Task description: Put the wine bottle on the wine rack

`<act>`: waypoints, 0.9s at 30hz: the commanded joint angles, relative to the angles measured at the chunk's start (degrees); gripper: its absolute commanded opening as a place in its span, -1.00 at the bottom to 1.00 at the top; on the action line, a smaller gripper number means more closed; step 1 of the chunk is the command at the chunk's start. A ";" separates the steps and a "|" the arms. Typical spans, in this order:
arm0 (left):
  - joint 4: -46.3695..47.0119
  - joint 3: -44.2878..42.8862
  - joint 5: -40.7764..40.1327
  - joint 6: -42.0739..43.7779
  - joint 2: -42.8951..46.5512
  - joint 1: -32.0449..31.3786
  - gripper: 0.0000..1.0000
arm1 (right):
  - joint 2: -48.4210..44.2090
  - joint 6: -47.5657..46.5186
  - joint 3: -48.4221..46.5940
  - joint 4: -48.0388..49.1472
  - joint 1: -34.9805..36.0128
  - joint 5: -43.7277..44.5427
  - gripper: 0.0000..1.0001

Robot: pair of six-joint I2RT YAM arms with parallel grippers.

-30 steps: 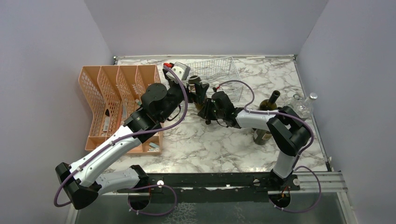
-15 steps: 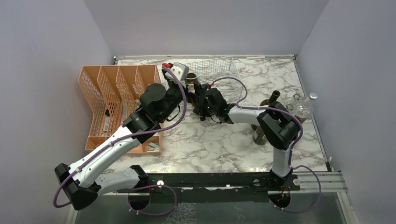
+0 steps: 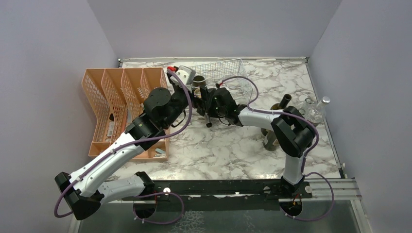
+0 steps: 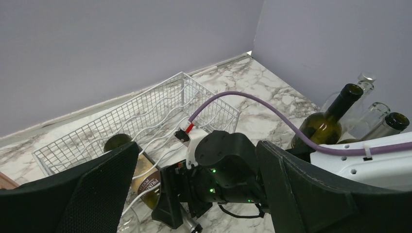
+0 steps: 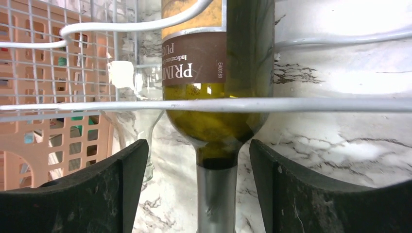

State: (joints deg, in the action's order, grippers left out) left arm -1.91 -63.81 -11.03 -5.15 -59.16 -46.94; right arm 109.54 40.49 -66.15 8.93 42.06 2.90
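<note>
Bottle (image 5: 194, 73): lying in rack (image 4: 160, 99) by counter's (image 3: 218, 145) far edge, neck sticking out.
Right tool (image 5: 197, 160): standing open astride neck, gripping nothing.
Left tool (image 4: 197, 150): hanging wide open, empty.
Risk: a finger catching the neck on retreat, dragging the bottle out.
</note>
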 commanded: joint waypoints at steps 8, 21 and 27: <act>-1.15 -1.08 -1.55 0.93 4.31 0.14 0.98 | -16.54 -9.50 -0.39 -13.46 0.30 7.24 0.58; -3.16 3.34 -1.25 -0.04 8.50 0.10 0.98 | -37.35 -23.75 -4.61 -30.84 -0.23 29.93 0.55; -3.80 7.34 -0.58 -2.20 9.32 0.14 0.98 | -46.22 -20.09 -6.45 -45.52 -0.30 40.35 0.43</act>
State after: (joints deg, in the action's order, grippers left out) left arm -4.38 -58.85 -11.57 -5.39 -50.52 -46.94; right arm 68.03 19.40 -70.26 -23.75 41.91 32.34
